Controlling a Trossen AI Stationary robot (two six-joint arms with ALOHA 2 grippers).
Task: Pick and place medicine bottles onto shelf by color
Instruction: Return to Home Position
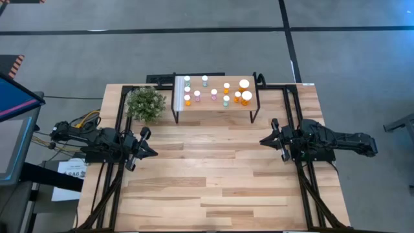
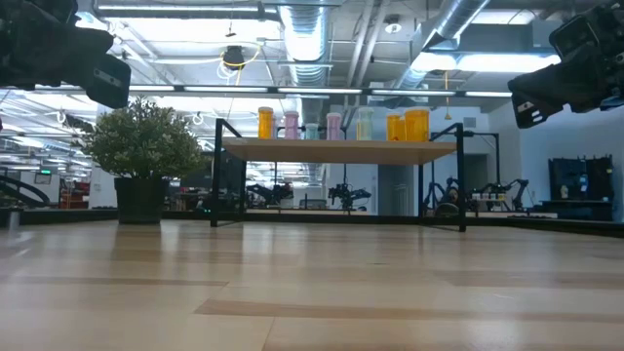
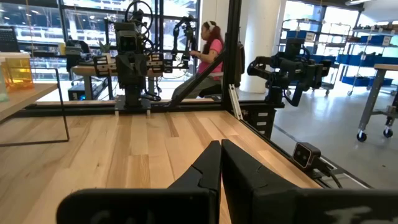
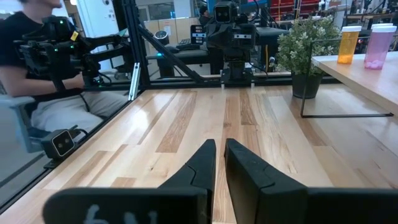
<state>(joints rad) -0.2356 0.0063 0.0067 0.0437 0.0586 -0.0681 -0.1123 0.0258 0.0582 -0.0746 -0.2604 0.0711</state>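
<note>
1. Stage: medicine bottles (image 1: 213, 94) all stood on the shelf (image 1: 213, 109) and neither gripper carried one. The sorting appeared finished, with the arms at or near their rest pose.
2. Left gripper (image 1: 152, 153) sat well apart from the shelf, on the side of the potted plant (image 1: 145, 103), its fingers closed together on nothing. Right gripper (image 1: 264, 140) sat well apart from the shelf's opposite end, slightly open and empty.
3. Next move, as a judgement: no grasp was called for, only a small settling of both arms, kept clear of the shelf's thin legs.
4. Views compared: the high view separated the bottles into two rows on the shelf. The low view merged them into one line, orange at both ends with pink and pale green between. Only the wrist views showed each gripper's near-touching fingers, and a person (image 3: 211, 50) beyond the table, past the shelf. The right wrist view showed another, seated person (image 4: 37, 62).
</note>
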